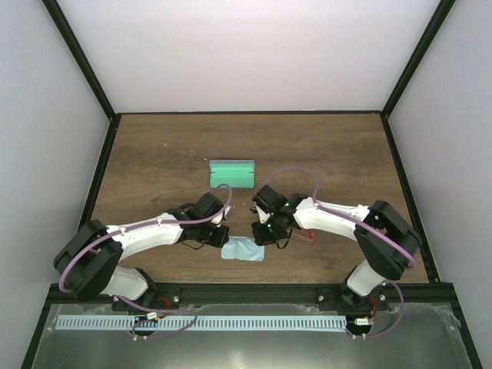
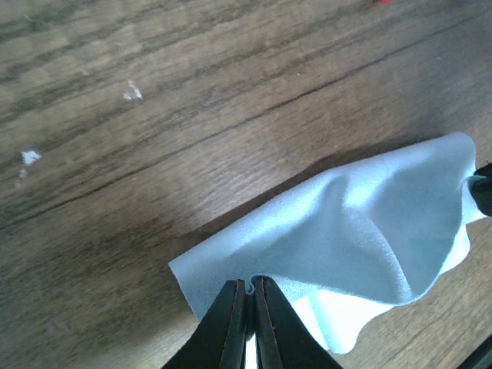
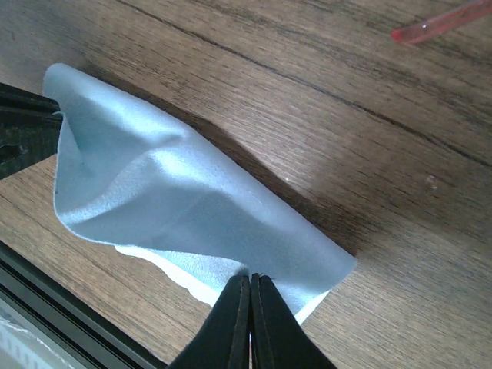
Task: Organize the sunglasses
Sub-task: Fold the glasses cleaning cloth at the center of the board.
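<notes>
The light blue cloth [image 1: 244, 250] lies folded on the wooden table near the front edge. My left gripper [image 1: 224, 243] is shut on its left edge, as the left wrist view shows [image 2: 251, 283]. My right gripper [image 1: 266, 239] is shut on its right edge, as the right wrist view shows [image 3: 251, 278]. The cloth [image 2: 361, 231] hangs slack between them [image 3: 177, 200]. Of the sunglasses [image 1: 305, 239] only a thin red piece shows beside the right wrist. One red temple tip [image 3: 442, 23] lies on the table beyond the cloth.
The case [image 1: 232, 173] lies open, green inside up, at the table's middle behind both grippers. The table's front edge with a black rail [image 3: 69, 315] runs just below the cloth. Black frame posts and white walls enclose the table.
</notes>
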{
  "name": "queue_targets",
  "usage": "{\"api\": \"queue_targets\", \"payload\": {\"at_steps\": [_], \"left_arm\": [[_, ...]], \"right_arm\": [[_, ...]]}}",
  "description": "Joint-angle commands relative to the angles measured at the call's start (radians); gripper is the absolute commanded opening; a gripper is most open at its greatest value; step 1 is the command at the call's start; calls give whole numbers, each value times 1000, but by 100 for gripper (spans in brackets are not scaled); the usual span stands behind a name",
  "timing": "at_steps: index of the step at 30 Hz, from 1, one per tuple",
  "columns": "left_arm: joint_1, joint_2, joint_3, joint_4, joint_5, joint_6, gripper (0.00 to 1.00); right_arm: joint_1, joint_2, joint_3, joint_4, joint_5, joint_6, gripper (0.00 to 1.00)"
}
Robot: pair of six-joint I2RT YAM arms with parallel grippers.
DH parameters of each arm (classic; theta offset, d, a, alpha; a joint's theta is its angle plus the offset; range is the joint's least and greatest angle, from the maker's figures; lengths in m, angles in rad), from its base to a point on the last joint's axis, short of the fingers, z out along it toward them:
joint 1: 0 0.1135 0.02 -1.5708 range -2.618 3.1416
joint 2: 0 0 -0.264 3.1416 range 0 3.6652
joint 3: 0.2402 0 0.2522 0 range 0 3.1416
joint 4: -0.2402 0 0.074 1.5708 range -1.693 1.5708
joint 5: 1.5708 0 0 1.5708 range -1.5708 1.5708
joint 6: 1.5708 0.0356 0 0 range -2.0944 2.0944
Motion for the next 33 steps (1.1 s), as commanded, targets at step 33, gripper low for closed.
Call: {"api": "queue_targets", "payload": {"at_steps": [33], "left_arm": [[-75,-10,-17,-14,-10,-22,4]], "right_arm": [[39,-37,-62,1,-21,16,1]]}}
